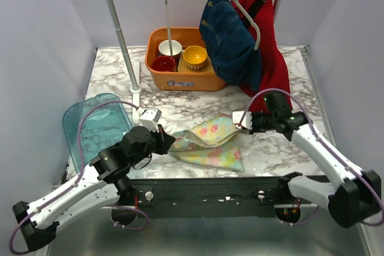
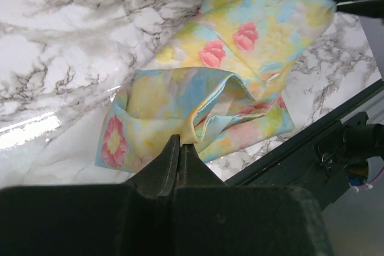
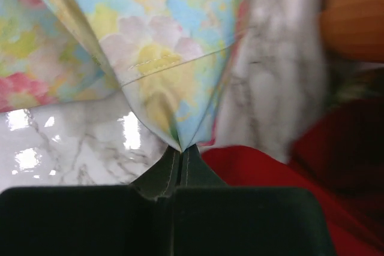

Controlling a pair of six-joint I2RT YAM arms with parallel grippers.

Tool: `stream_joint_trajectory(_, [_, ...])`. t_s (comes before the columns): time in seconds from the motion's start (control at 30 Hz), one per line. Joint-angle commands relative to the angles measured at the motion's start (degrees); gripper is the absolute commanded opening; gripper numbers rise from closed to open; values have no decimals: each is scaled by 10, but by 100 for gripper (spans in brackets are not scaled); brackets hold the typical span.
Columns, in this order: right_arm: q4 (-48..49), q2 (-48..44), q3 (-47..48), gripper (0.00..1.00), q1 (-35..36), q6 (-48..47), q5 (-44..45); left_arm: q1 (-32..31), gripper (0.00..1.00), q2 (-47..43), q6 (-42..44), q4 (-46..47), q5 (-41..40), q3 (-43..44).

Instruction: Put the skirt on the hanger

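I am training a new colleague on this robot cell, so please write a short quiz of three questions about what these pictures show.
1. True or false: the left gripper and the right gripper are both shut on the floral skirt.
2. Fill in: the orange bin holds ___ bowls.
3. The floral skirt is now: A) inside the orange bin; B) mostly resting on the marble table, pinched at two ends; C) hanging wholly in the air.

Key: 1 true; 2 three; 3 B.
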Motion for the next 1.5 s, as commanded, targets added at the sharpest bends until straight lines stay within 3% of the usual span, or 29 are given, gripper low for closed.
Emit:
stream_joint_trajectory(0.0, [-131, -95, 124, 1, 1, 73, -15, 2, 0, -38, 73, 35, -8, 44])
stream_joint_trajectory(0.1, [-193, -153, 206, 1, 1, 104, -37, 2, 0, -48, 135, 62, 13, 82])
stream_joint_trajectory(0.3, [-298, -226, 352, 1, 1, 126, -108, 2, 0, -38, 215, 123, 143, 168])
stream_joint_trajectory(0.47, [-357, -252, 458, 1, -10, 145, -156, 2, 0, -33, 222, 172, 223, 235])
stream_joint_trajectory(0.63, [-369, -271, 497, 1, -35, 162, -164, 2, 0, -48, 216, 183, 216, 255])
stream_joint_trajectory(0.8, [-309, -270, 415, 1, -35, 201, -101, 1, 0, -77, 199, 175, 152, 218])
stream_joint_trajectory(0.93, [-244, -236, 305, 1, -35, 236, -36, 2, 0, -91, 141, 176, 49, 125])
stream_joint_trajectory(1.07, [-97, -169, 195, 1, -35, 302, 31, 3, 0, -72, 61, 178, -56, 38])
stream_joint_trajectory(1.17, [-6, -103, 147, 1, -35, 327, 76, 6, 0, -29, 15, 220, -129, -27])
stream_joint_trajectory(1.3, [29, -19, 135, 1, -35, 328, 90, 28, 0, 70, -37, 256, -189, -66])
stream_joint_trajectory(1.47, [40, 24, 120, 1, -35, 312, 79, 75, 0, 143, -71, 364, -186, -113])
